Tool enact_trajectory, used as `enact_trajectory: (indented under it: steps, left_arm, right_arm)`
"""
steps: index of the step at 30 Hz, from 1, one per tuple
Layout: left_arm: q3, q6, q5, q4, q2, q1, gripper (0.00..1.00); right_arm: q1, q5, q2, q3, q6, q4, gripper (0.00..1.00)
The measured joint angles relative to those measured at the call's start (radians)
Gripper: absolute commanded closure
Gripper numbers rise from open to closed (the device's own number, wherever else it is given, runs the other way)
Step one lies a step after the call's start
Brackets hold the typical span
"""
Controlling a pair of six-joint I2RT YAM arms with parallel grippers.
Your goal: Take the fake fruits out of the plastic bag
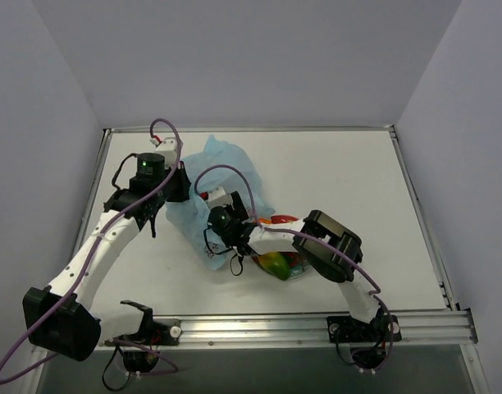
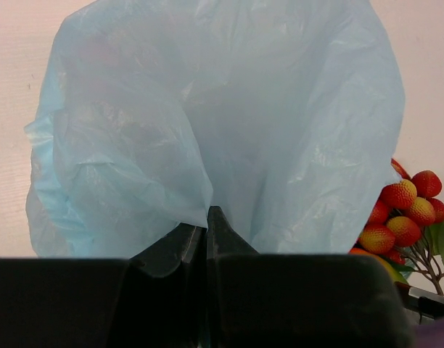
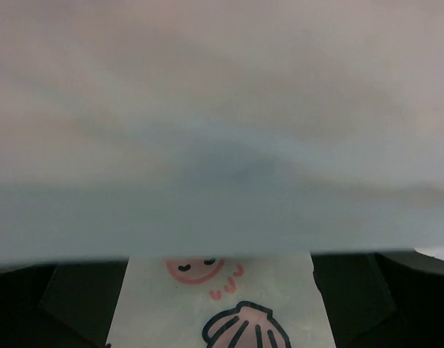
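**Desk:** Which step are you on, and where are the goods?

**Floor:** You are emptying the bag (image 2: 222,109), as I judge it. It sits bunched and raised at the middle of the table (image 1: 358,180). A cluster of red berries (image 2: 403,210) shows just beside its right edge in the left wrist view. From above, a mango (image 1: 273,263) lies at its near side, under your right forearm. Whether any fruit is left inside is hidden by the film.

**Desk:** And the grippers?

**Floor:** Your left gripper (image 2: 207,221) is closed tight, its fingertips pinching a gathered fold of the bag and lifting it. Your right gripper (image 3: 218,290) has its jaws standing well apart. Printed film lies across the gap between them and more film blankets the lens. You cannot tell from here whether its fingers touch anything but plastic.

**Desk:** What does the next move call for?

**Floor:** Probably a steady pinch on the left, so the film stays clear of the fruit. The right then has to find a fruit or the bag's mouth almost blind, so lean on the overhead view.
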Motion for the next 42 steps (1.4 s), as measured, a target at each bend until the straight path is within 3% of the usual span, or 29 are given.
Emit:
enact_trajectory:
  steps: [6,9,16,25,35,42]
  left_arm:
    - [0.0,0.0,0.005,0.003,0.0,-0.009,0.98]
    - [0.0,0.0,0.011,0.006,0.0,-0.011,0.98]
    - [0.0,0.0,0.016,0.007,0.0,-0.013,0.98]
    - [0.0,0.0,0.017,0.007,0.0,-0.014,0.98]
    - [0.0,0.0,-0.019,0.0,0.01,-0.014,0.98]
    - [0.0,0.0,-0.134,-0.046,0.011,-0.008,0.98]
  right_arm:
    - [-0.02,-0.001,0.03,0.021,-0.011,0.009,0.06]
    - [-0.028,-0.005,0.042,0.041,-0.018,0.015,0.14]
    - [-0.042,-0.032,0.043,0.05,-0.025,0.023,0.46]
    - [-0.046,-0.055,0.045,0.057,-0.024,0.021,0.65]
    - [-0.024,-0.04,0.0,0.009,-0.014,0.009,0.66]
    - [0.079,0.018,-0.102,-0.061,0.003,-0.022,0.66]
